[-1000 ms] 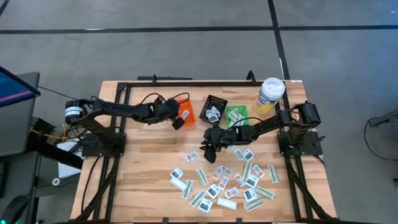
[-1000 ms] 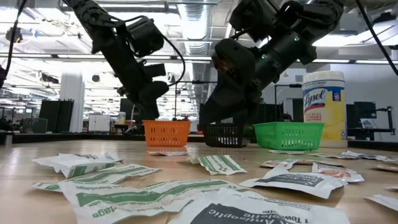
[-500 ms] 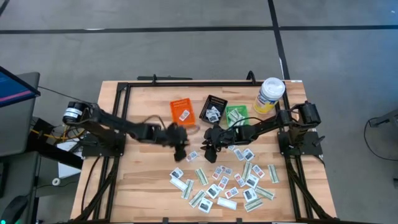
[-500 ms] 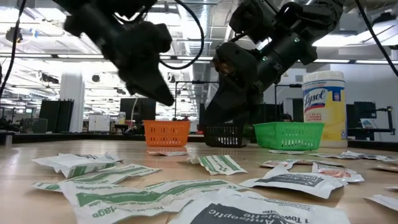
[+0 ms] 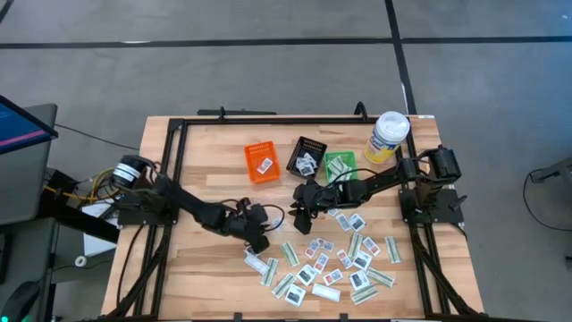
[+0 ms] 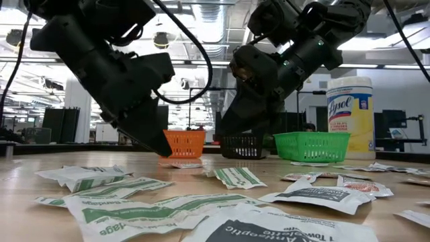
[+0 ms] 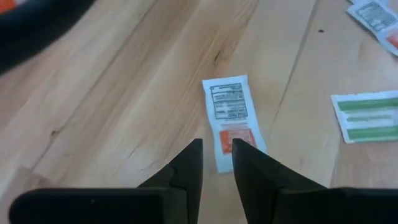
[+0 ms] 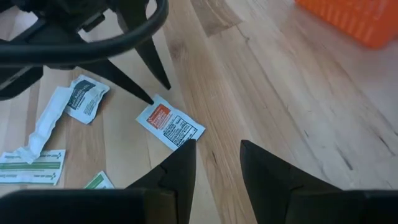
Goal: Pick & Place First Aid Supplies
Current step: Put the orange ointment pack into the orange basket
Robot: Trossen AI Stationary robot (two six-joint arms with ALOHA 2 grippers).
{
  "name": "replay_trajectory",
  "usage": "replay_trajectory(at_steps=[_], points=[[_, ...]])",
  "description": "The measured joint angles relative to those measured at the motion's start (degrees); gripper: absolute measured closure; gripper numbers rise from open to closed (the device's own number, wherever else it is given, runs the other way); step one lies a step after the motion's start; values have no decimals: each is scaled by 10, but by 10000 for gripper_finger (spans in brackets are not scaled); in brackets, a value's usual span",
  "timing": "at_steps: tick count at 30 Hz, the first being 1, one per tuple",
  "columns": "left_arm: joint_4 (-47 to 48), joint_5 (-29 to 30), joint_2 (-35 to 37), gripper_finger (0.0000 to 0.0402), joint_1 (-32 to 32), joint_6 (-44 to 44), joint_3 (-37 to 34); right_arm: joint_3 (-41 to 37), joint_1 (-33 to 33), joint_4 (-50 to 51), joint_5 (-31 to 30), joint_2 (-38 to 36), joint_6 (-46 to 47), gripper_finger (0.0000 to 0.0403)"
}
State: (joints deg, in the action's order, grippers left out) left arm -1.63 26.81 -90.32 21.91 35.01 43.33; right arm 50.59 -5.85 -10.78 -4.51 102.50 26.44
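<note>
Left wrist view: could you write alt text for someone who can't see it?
The left pincer, its two dark fingers slightly apart and holding nothing, hangs just above a small white packet with an orange patch lying flat on the wooden table. A green-striped packet lies off to one side.

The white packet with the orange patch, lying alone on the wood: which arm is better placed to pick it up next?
Probably the left. The left gripper is right over the white packet with the orange patch, jaws open. The right gripper hangs farther back.
</note>
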Motion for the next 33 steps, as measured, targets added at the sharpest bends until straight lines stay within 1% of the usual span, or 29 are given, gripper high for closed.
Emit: replay_trajectory(at_steps=[6, 11, 29, 33], points=[[-12, -3, -6, 315, 4, 4, 0, 0, 0, 0, 0, 0, 0, 284], [-11, -29, -6, 315, 7, 4, 0, 0, 0, 0, 0, 0, 0, 284], [-3, -24, -6, 315, 1, -7, 0, 0, 0, 0, 0, 0, 0, 284], [-4, -22, -20, 315, 1, -7, 0, 0, 0, 0, 0, 0, 0, 284]])
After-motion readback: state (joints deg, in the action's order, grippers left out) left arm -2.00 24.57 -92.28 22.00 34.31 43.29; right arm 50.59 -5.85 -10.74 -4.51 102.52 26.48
